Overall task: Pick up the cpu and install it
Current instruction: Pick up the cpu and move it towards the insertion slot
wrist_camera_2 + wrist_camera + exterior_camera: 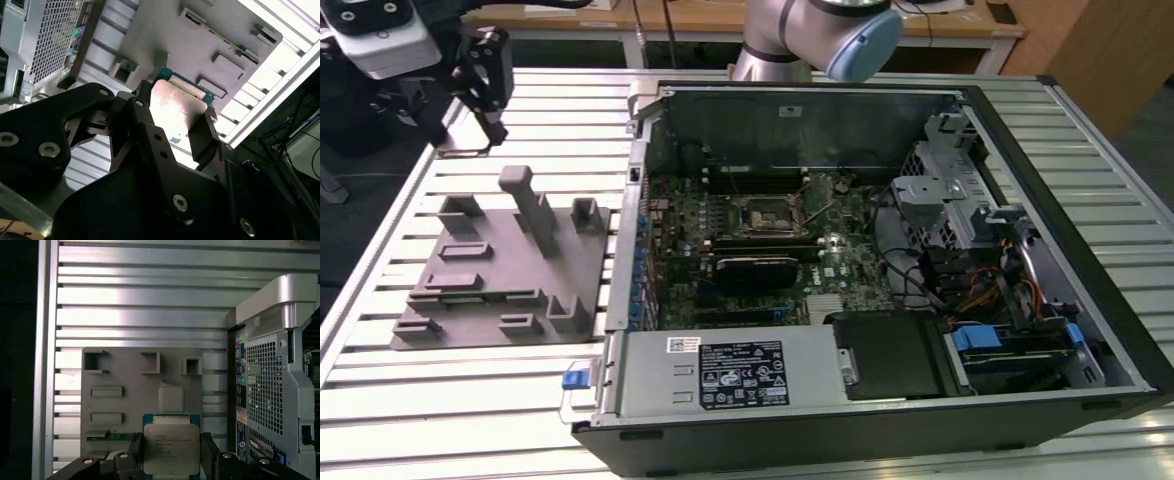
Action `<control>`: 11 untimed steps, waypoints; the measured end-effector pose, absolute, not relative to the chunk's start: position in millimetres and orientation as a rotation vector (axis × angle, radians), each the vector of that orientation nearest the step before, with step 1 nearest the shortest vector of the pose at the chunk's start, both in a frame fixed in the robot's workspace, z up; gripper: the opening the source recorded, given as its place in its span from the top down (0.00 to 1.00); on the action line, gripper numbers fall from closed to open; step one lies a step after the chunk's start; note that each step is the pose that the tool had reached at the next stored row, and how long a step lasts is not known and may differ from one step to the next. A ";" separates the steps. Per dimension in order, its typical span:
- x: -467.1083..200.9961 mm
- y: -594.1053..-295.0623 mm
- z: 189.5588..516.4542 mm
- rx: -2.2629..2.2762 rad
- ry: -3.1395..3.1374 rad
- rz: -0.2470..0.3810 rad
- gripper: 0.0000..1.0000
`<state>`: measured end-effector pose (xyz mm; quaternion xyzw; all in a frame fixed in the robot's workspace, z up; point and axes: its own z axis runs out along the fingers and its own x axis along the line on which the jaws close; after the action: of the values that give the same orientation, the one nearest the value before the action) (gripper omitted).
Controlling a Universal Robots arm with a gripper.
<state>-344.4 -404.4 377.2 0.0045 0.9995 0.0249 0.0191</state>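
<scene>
The cpu (pixel 171 447) is a flat square chip with a pale silver top and a green rim. It sits between my gripper's (pixel 172 456) two black fingers (pixel 209 454), which are shut on its opposite edges. In the second wrist view the cpu (pixel 177 107) shows its shiny face, held in the gripper (pixel 175 120) well above the grey fixture plate (pixel 200 40). In the exterior view my gripper (pixel 480 80) hangs over the far corner of the table on that view's left, away from the black cpu socket (pixel 765 212) on the motherboard.
The open computer case (pixel 1014 330) lies on the slatted aluminium table (pixel 454 420), with its perforated back panel (pixel 265 385) beside the fixture plate (pixel 507 270). Upright grey blocks (pixel 527 205) stand on that plate. Drive cages and cables (pixel 961 250) crowd the case on the exterior view's right.
</scene>
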 end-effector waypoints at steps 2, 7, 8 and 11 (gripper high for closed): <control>-338.9 -404.4 377.1 0.014 3.102 0.077 0.46; -324.0 -404.4 377.2 0.014 3.102 0.077 0.46; -320.8 -404.4 377.2 0.014 3.103 0.077 0.46; -311.2 -404.4 377.1 0.014 3.102 0.078 0.46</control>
<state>-311.2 -404.4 377.1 0.0045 0.9995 0.0250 0.0191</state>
